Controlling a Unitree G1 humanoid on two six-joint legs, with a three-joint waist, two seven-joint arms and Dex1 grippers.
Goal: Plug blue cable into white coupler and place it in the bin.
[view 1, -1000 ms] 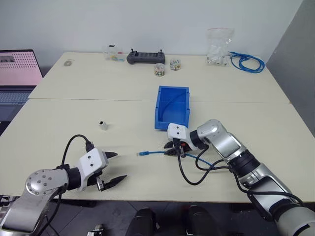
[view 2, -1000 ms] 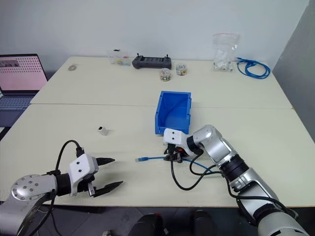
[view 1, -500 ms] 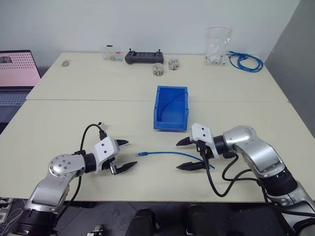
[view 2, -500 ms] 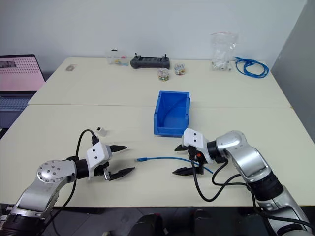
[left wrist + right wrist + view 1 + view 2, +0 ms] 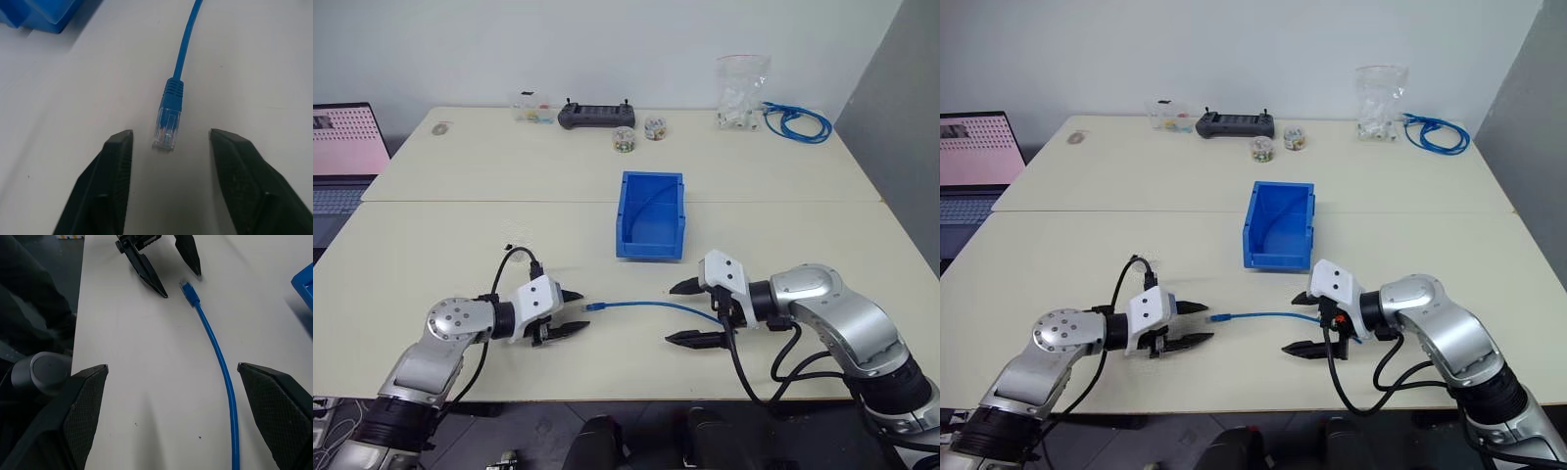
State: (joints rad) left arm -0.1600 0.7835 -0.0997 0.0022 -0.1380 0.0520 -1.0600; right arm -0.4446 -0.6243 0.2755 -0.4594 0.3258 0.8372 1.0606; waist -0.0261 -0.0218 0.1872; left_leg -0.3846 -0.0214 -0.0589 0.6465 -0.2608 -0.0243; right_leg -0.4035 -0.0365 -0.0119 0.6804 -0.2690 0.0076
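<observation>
Light-blue and thin, the blue cable (image 5: 651,305) lies flat along the front part of the cream table (image 5: 460,235), its small clear plug (image 5: 166,128) pointing at the left gripper (image 5: 570,311). That gripper sits low at the table, its two black fingers (image 5: 111,186) parted with the plug just ahead of the gap between them — the fingertips are near the plug but not touching it. The right gripper (image 5: 693,313) hovers over the cable's other stretch with its fingers spread wide, one on each side of the strand, gripping nothing. The bin (image 5: 651,213), bright blue and open-topped, stands just beyond the cable near the table's middle, apart from both grippers. The white coupler (image 5: 511,247) — a tiny pale speck — looks to sit on the table just behind the left arm. At the far edge lie a black controller (image 5: 592,115), a clear plastic bag (image 5: 742,90) and a coiled bundle of blue cable (image 5: 795,121); a laptop (image 5: 342,157) stands off to the left.
</observation>
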